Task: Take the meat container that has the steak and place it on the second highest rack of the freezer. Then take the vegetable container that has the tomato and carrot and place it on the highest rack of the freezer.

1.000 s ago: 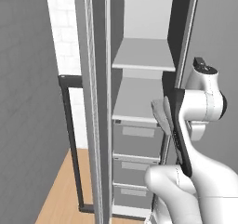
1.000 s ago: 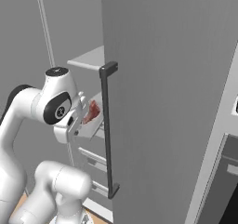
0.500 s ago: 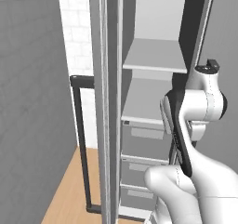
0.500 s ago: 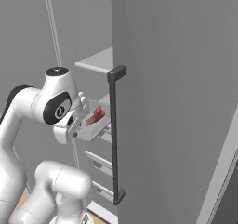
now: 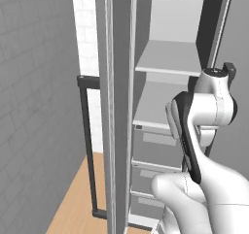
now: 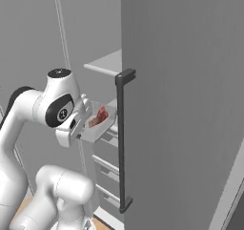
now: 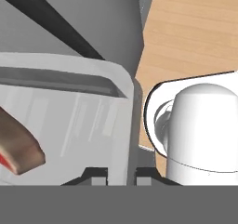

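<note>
Fingers [image 7: 122,174] clamped tight on the rim wall of the meat container [image 6: 97,126], one tip each side of the thin wall; hand view shows that at the bottom edge. Container is a shallow pale tray, held up off everything, roughly level, tilting slightly in the right base view. Steak [image 6: 98,117] lies inside it, reddish-brown with a red edge; in the hand view one end of it [image 7: 16,146] shows at lower left on the tray floor.

Tray sits just in front of the freezer [image 5: 168,107] opening, about level with the lower of the two open shelves. Can't tell whether it touches that shelf edge or is just short of it. Highest rack [image 5: 170,58] is bare light grey, lower shelf [image 5: 153,109] under it also bare on the part visible. Grey drawers [image 5: 155,148] stack below.

Freezer door [image 6: 186,105] stands open, swung out to the left, with the dark bar handle [image 6: 124,143] of the closed neighbouring door running vertically just right of the tray. Wood floor [image 5: 78,204] at the bottom left; grey brick wall [image 5: 39,107] on the left side.
</note>
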